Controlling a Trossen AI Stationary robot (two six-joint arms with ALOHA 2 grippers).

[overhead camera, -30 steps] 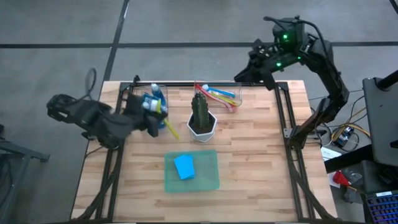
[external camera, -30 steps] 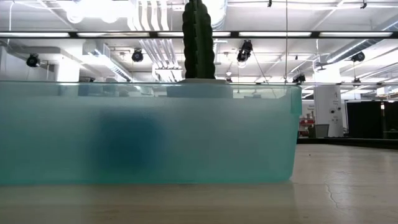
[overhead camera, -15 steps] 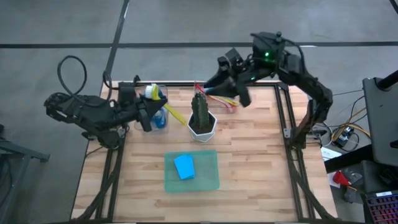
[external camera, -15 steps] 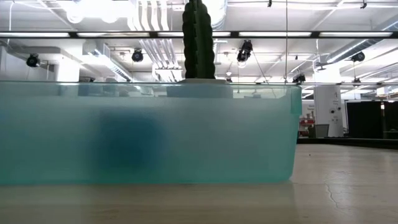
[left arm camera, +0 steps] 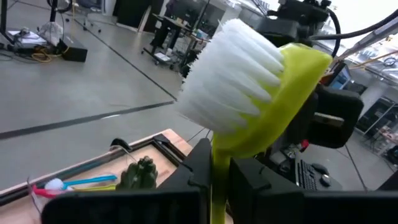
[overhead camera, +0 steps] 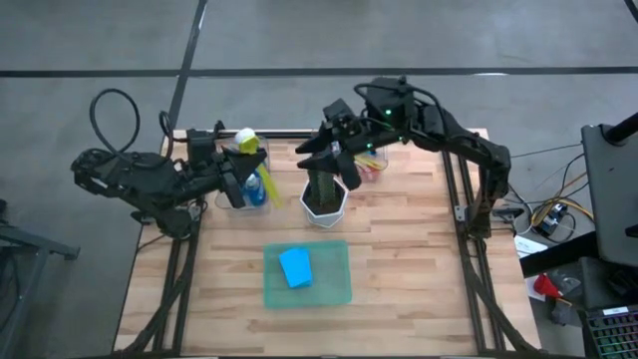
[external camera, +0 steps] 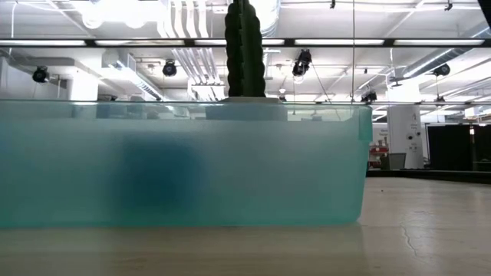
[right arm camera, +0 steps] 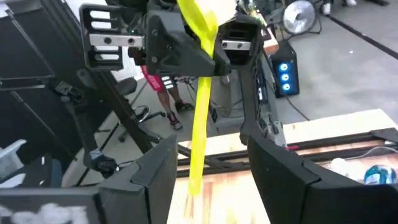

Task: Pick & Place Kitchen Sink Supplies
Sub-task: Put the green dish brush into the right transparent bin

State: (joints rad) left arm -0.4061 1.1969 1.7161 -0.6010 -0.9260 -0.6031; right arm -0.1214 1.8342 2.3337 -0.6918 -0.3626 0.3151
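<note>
**Yellow brush mid-air between two grippers**

Wooden table first: nearest us the green bin holds a blue sponge. Farther back, our left gripper is clenched on the yellow brush, raised above the soap bottle. Bristle head up, handle slanting down toward the cactus. We judge it light, stiff, best pinched mid-handle. Our right gripper stands parted, empty, facing the handle.

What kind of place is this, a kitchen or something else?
Likely a robotics lab or workshop, not a kitchen: a bare wooden table on a concrete floor, exposed ceiling ducts, and office chairs on an open floor.
</note>
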